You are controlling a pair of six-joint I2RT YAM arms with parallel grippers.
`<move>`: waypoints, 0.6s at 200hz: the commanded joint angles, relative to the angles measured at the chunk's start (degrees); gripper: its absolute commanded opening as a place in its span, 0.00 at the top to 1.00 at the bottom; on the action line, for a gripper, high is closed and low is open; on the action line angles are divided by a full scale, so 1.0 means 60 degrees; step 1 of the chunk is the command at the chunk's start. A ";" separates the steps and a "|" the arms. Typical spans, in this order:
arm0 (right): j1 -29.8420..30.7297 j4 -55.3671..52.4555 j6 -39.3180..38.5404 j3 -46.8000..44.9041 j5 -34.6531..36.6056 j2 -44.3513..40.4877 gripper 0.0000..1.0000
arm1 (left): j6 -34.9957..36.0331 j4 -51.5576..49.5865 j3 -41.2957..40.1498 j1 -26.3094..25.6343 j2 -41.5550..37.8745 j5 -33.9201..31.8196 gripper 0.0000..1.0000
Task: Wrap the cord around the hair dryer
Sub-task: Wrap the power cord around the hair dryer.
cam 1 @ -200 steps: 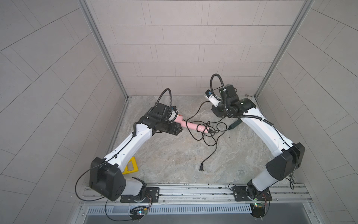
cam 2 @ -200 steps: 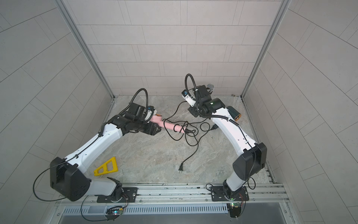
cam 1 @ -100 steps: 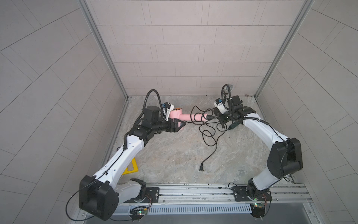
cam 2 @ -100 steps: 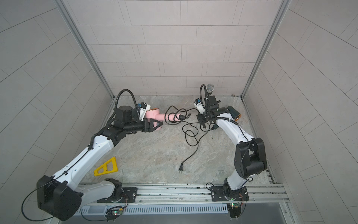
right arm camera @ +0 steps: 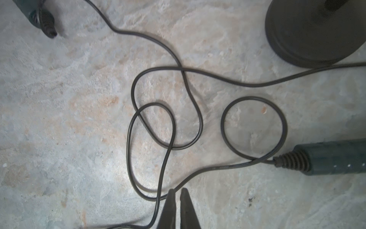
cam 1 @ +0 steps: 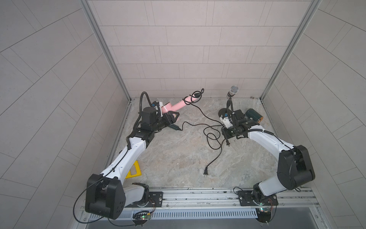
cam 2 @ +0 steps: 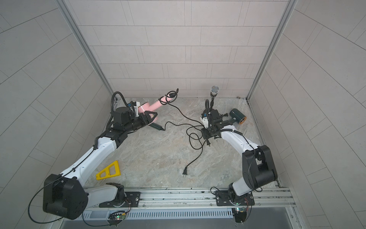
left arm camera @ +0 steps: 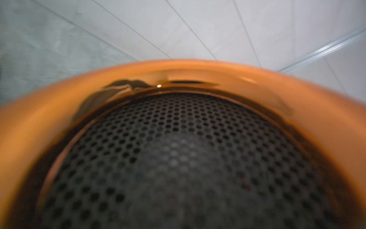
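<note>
pink hair dryer clamped at the back left, cord trailing toward the right arm

the left gripper (cam 1: 175,118) is closed around the barrel of the pink hair dryer (cam 1: 178,105), holding it raised near the back left corner of the stone-patterned table (cam 1: 178,158), with the handle slanting up toward the back wall. a few turns of the black cord (cam 1: 206,117) are bunched at the handle's end. from there it drops and runs across the table toward the right gripper (right arm camera: 178,191). a blurred copper-toned rim (left arm camera: 178,71) around a black perforated grille (left arm camera: 178,158) fills the left wrist view, hard against the lens.

the right gripper points down at the table with its jaws closed. a strand of cord passes under its fingertips, and i cannot tell whether it is pinched. loose loops (right arm camera: 164,123) lie on the table in front of it. one plug (cam 1: 227,143) sits just beside this gripper. a far plug (cam 1: 206,174) lies alone nearer the front rail.

a dark green hair dryer (cam 1: 253,116) lies behind the right arm, beside the microphone stand (cam 1: 233,91). a dark green handle end (cam 1: 174,127) with its own cord shows just below the left gripper. a yellow triangular piece (cam 2: 109,171) lies by the left arm.
</note>
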 commanded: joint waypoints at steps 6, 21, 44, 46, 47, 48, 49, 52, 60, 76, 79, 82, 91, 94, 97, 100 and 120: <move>0.0448 -0.1097 0.0222 -0.0098 0.0670 -0.0548 1.00 | -0.0082 -0.0752 0.0624 0.0205 0.0148 -0.2306 1.00; 0.0658 -0.1393 0.0137 -0.0125 0.0815 -0.0611 1.00 | -0.0118 -0.1186 0.0788 0.0274 0.0338 -0.2861 1.00; 0.1034 -0.1931 0.0038 -0.0094 0.0919 -0.0658 1.00 | -0.0192 -0.1491 0.0856 0.0265 0.0412 -0.3977 1.00; 0.1070 -0.2011 0.0036 -0.0062 0.0929 -0.0659 1.00 | -0.0168 -0.1526 0.0863 0.0264 0.0413 -0.4087 1.00; 0.1091 -0.2051 0.0025 -0.0049 0.0938 -0.0666 1.00 | -0.0155 -0.1547 0.0872 0.0254 0.0405 -0.4149 1.00; 0.1123 -0.2085 0.0020 -0.0035 0.0943 -0.0670 1.00 | -0.0148 -0.1572 0.0876 0.0250 0.0416 -0.4210 1.00; 0.1139 -0.2117 0.0018 -0.0029 0.0952 -0.0671 1.00 | -0.0137 -0.1599 0.0878 0.0247 0.0422 -0.4240 1.00; 0.1221 -0.2221 0.0001 0.0003 0.0972 -0.0680 1.00 | -0.0091 -0.1665 0.0904 0.0254 0.0421 -0.4455 1.00; 0.1427 -0.2503 -0.0056 0.0106 0.1069 -0.0709 1.00 | 0.0202 -0.1887 0.0975 0.0241 0.0414 -0.5045 1.00; 0.1802 -0.3009 -0.0186 0.0369 0.1040 -0.0795 1.00 | 0.0690 -0.2427 0.1228 0.0186 0.0479 -0.6326 1.00; 0.1875 -0.3081 -0.0210 0.0402 0.1006 -0.0804 1.00 | 0.0789 -0.2515 0.1292 0.0142 0.0502 -0.6594 1.00; 0.1927 -0.3145 -0.0212 0.0445 0.0973 -0.0818 1.00 | 0.0891 -0.2663 0.1386 0.0071 0.0525 -0.6882 1.00; 0.2095 -0.3331 -0.0255 0.0602 0.0890 -0.0792 1.00 | 0.1231 -0.3013 0.1703 -0.0166 0.0661 -0.7691 1.00; 0.2161 -0.3399 -0.0266 0.0657 0.0883 -0.0767 1.00 | 0.1336 -0.3110 0.1798 -0.0246 0.0700 -0.7929 1.00; 0.2256 -0.3481 -0.0276 0.0697 0.0908 -0.0736 1.00 | 0.1426 -0.3183 0.1899 -0.0328 0.0758 -0.8128 1.00; 0.2335 -0.3552 -0.0289 0.0755 0.0917 -0.0710 1.00 | 0.1500 -0.3228 0.1973 -0.0402 0.0800 -0.8248 1.00; 0.2915 -0.4043 -0.0394 0.1227 0.1091 -0.0558 1.00 | 0.1999 -0.3266 0.2274 -0.0844 0.1071 -0.9200 1.00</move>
